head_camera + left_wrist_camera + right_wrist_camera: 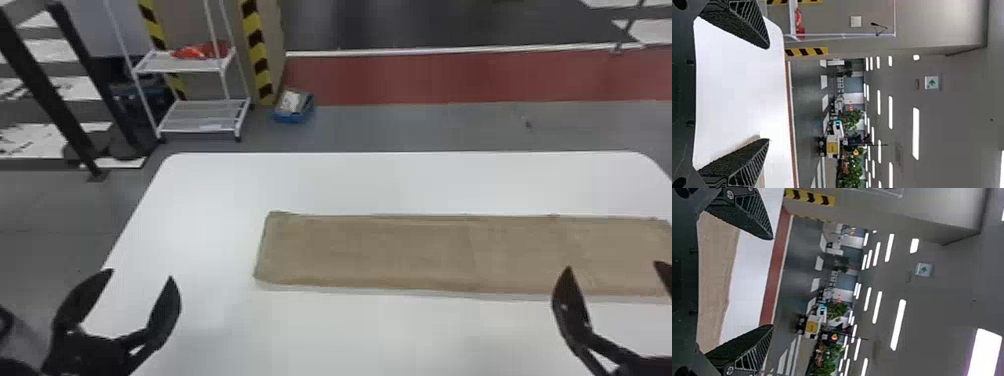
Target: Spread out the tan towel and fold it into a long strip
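nearest, we see the left hand [141, 274], fingers wide apart, nothing held, over the counter's near left. right hand [613, 265] also gapes wide and empty, by the towel's near edge. beyond, the tan towel [425, 255] lies flat as a long strip across the counter [350, 185], mid to right. we'd call folding basically done; next, just back both arms off, no regrasp.

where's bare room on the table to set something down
Bare table shows left of the tan towel, beyond its far edge, and nearer the robot, between left gripper and right gripper. It's crowded at right: towel and right gripper.
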Robot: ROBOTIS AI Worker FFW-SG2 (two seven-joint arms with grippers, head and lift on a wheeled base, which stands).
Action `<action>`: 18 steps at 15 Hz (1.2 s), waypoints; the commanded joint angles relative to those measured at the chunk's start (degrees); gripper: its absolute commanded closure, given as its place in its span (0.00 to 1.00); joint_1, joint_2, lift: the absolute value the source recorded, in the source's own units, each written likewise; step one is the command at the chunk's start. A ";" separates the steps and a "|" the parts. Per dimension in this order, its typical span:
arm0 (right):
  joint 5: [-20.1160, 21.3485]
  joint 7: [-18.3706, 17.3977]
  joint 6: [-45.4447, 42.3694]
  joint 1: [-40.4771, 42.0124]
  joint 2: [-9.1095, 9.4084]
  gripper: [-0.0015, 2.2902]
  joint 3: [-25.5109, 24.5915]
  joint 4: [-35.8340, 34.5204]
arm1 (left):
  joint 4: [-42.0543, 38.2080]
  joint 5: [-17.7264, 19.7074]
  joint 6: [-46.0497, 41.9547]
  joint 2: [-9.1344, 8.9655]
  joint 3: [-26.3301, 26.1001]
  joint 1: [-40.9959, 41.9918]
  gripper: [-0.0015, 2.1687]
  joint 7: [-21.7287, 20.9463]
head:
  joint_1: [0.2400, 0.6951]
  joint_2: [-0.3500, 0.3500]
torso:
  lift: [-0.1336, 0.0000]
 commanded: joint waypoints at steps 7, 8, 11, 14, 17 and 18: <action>-1.34 -6.50 11.30 0.53 0.23 0.04 8.80 -1.63 | -4.99 -2.70 -2.77 -0.16 -6.61 5.08 0.03 11.69 | 1.00 0.80 | 0.12; -1.34 -6.50 11.65 0.62 0.23 0.04 8.98 -2.07 | -5.08 -3.58 -3.12 -0.16 -7.23 5.16 0.03 12.65 | 1.00 0.79 | 0.12; -1.43 -6.68 14.99 0.35 0.23 0.04 9.68 -2.60 | -4.90 -5.34 -3.48 0.11 -8.72 5.34 0.03 14.24 | 1.00 0.77 | 0.12; -1.43 -6.68 16.22 0.00 0.23 0.04 10.03 -2.78 | -4.90 -6.04 -3.48 0.11 -9.07 5.34 0.03 14.32 | 1.00 0.76 | 0.12; -1.43 -6.68 17.45 -0.44 0.23 0.04 10.21 -2.78 | -4.90 -6.21 -3.48 0.02 -8.99 5.34 0.03 14.32 | 1.00 0.75 | 0.12; -1.43 -6.68 17.63 -0.52 0.23 0.04 10.38 -2.78 | -4.90 -6.13 -3.48 0.02 -8.90 5.34 0.03 14.32 | 1.00 0.75 | 0.12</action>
